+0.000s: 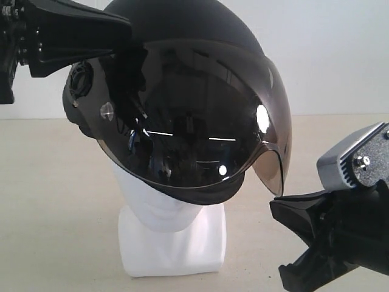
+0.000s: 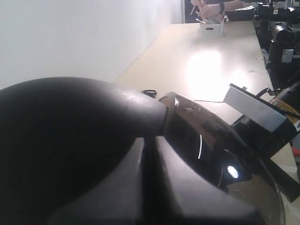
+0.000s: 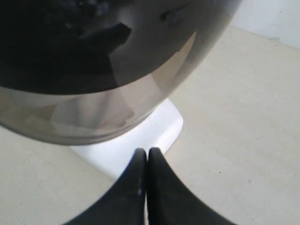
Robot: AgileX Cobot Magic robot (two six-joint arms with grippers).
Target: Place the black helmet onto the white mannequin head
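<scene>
Leaning in from the left, L gripper [image 1: 118,30] had its fingers pressed together against the black helmet [image 1: 182,18], gripping nothing. Helmet sat tilted over the white mannequin head [image 1: 161,210], visor [image 1: 194,128] across the face. Risk, imo: more push from that side could skid it off or tip the head on its base. R gripper [image 3: 147,161], fingers pressed together too, empty, hung near the base. Only container: far white basket [image 2: 211,29], contents unclear.

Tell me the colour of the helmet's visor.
Smoky dark tint, glossy; the visor shows best in the exterior view.
</scene>
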